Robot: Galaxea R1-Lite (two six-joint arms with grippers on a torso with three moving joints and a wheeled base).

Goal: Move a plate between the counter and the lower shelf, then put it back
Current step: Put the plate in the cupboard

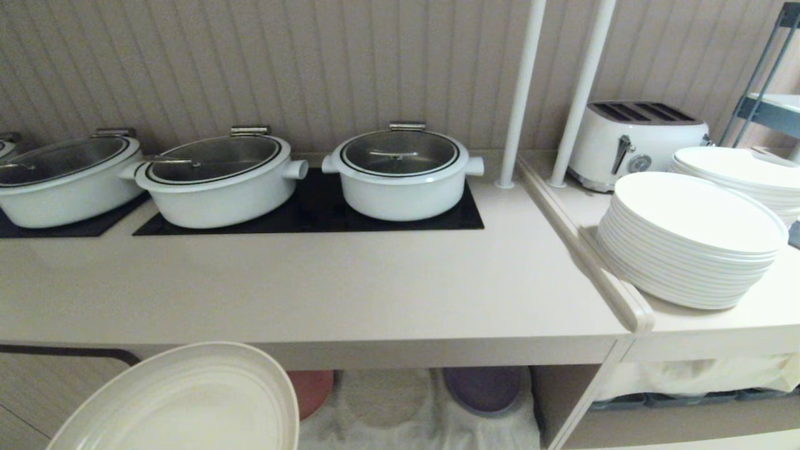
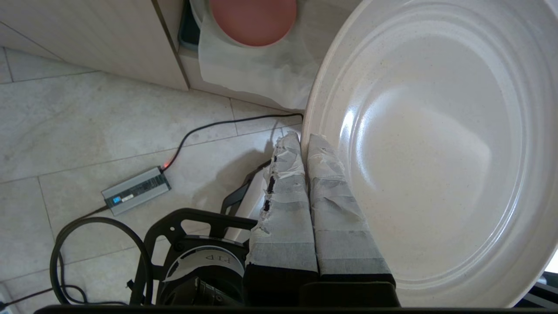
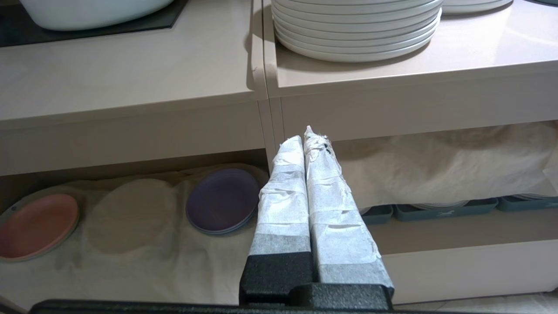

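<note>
The left gripper [image 2: 305, 141] is clenching the rim of the plate [image 2: 436, 148], its two taped fingers [image 2: 283, 200] pressed together with the rim pinched between them. In the left wrist view the plate is filling the right half of the frame, tilted up on edge above the tiled floor [image 2: 87, 109], where a grey power brick [image 2: 136, 190] and its black cable are lying at lower left. A pink plate [image 2: 253, 19] is sitting on the white cloth [image 2: 261, 69] at the top centre.

In the head view the plate [image 1: 181, 400] is showing at the lower left, in front of and below the front edge of the counter [image 1: 350, 294], off both the counter and the lower shelf [image 1: 400, 406]. Three white pots [image 1: 403, 169] are standing on the black panels at upper left, and a stack of white plates [image 1: 694, 240] is sitting at right.

The right gripper [image 3: 307, 139] is hanging clenched and empty, in front of the cabinet at the centre of its own view.
</note>
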